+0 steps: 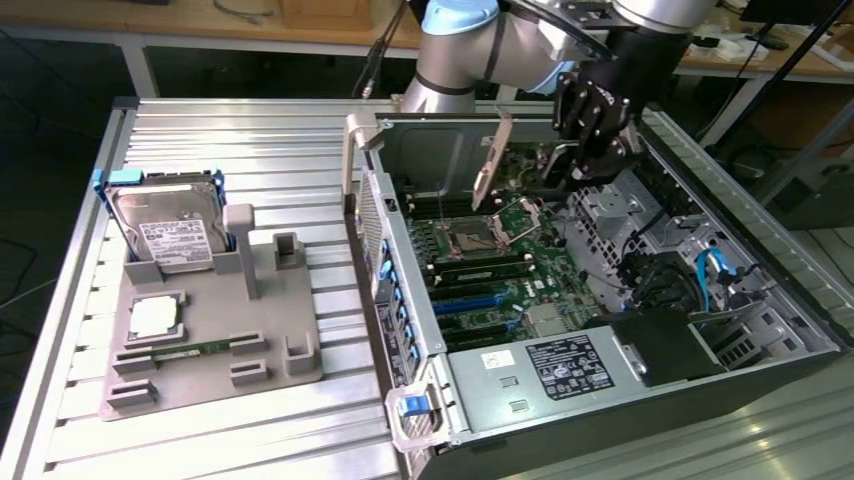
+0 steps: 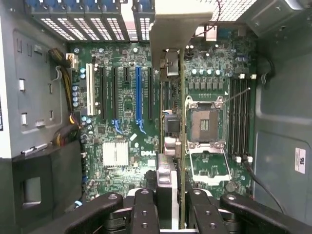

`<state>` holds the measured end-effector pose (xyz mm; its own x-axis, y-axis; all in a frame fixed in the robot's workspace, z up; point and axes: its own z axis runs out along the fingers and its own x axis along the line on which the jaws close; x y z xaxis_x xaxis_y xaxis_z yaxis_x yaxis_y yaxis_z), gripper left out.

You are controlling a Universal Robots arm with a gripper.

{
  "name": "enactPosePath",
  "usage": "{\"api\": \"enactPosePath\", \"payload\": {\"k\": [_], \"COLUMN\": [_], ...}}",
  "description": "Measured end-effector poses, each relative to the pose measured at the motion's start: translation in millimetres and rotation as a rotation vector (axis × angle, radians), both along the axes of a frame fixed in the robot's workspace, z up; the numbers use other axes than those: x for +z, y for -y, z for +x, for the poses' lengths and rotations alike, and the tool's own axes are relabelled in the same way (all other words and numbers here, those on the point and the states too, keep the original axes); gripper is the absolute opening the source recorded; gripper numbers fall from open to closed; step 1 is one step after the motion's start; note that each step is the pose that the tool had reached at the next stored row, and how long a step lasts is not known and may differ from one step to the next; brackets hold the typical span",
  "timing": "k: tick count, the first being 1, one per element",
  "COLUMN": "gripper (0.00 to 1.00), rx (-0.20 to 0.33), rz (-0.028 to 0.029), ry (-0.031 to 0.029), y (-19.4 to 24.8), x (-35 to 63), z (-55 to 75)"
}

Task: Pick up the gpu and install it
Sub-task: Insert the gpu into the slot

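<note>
The gpu [image 1: 491, 160] is a thin tan card that hangs edge-on inside the open computer case [image 1: 400, 330], above the motherboard [image 1: 494, 260]. My gripper [image 1: 574, 168] is shut on it from above. In the wrist view the gpu [image 2: 181, 146] runs as a narrow edge away from my gripper [image 2: 173, 197], and its metal end bracket [image 2: 175, 29] is at the far end. The card hovers over the board between the blue slot [image 2: 138, 92] and the processor socket [image 2: 204, 122], clear of any slot.
A grey fixture tray [image 1: 214, 340] on the slatted aluminium table [image 1: 240, 140] holds a silver hard drive [image 1: 167, 225], a processor [image 1: 154, 318] and a green memory stick [image 1: 187, 350]. The power supply [image 1: 561, 365] and cables [image 1: 707, 270] crowd the case's near end.
</note>
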<state>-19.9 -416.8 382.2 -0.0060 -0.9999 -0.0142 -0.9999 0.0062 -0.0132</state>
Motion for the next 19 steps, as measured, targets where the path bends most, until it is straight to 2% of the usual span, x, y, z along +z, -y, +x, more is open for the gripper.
{"api": "enactPosePath", "payload": {"k": [6, 14, 19], "gripper": [0.29, 0.29, 0.29], "rx": [0.0, 0.0, 0.0], "rz": [0.0, -0.0003, -0.0053], "ry": [-0.0001, -0.0009, -0.0009], "y": [0.2, 5.4, 7.7], "x": [-11.0, -25.6, -31.5], "z": [-6.1, -8.8, -10.6]}}
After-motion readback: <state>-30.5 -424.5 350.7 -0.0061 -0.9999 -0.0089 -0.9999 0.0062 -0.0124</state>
